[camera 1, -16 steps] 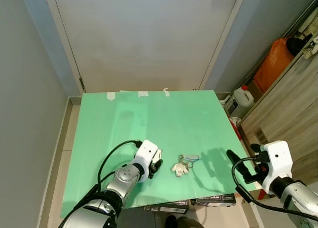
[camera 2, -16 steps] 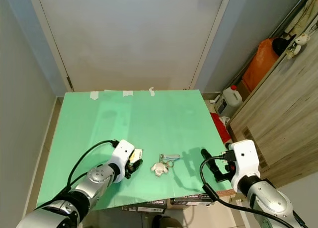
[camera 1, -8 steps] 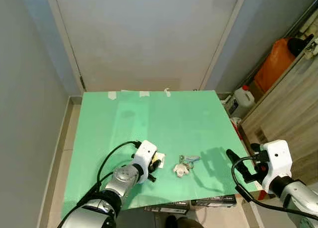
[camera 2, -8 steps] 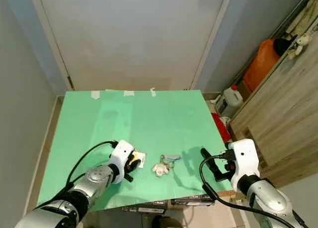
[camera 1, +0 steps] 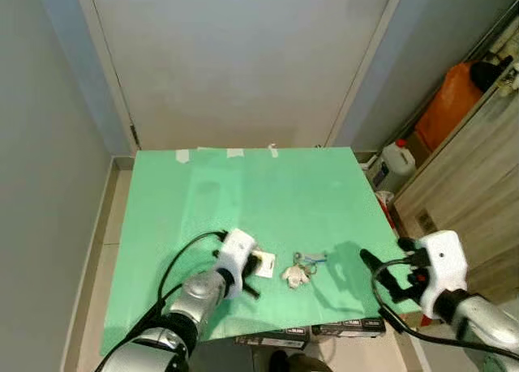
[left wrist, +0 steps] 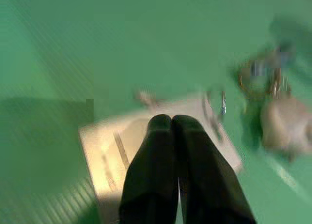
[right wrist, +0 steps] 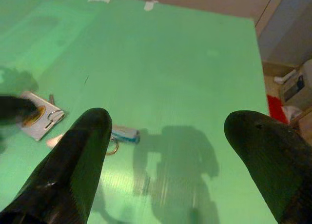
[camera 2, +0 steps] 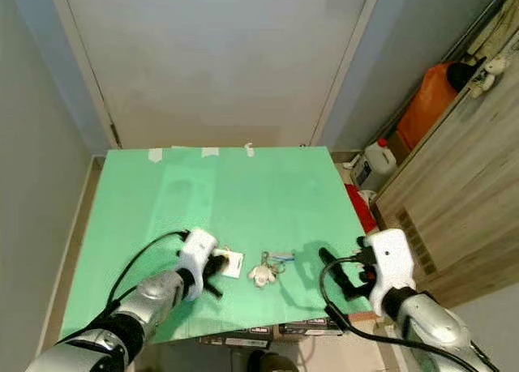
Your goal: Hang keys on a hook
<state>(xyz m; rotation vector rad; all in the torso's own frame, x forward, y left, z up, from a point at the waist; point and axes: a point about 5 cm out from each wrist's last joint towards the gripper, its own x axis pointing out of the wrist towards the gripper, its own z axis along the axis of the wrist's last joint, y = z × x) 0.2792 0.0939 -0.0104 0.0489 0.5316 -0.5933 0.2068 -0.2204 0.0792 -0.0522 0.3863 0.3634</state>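
Observation:
On the green tabletop near its front edge lies a bunch of keys with a white plush charm and a blue tag. Just left of it is a flat white hook plate with a wire hook. My left gripper is shut, its fingertips hovering over that plate, and the keys lie close beside it. To the right of the keys, my right gripper hovers open over the table. Through its wide gap I see part of the keys.
A closed pale door stands behind the table. To the right are a wooden cabinet, an orange bag and a white jug on the floor. Boxes sit under the table's front edge. A grey wall runs along the left.
The white hook plate has slid slightly right, toward the keys. My right gripper has shifted a little left, closer to the keys.

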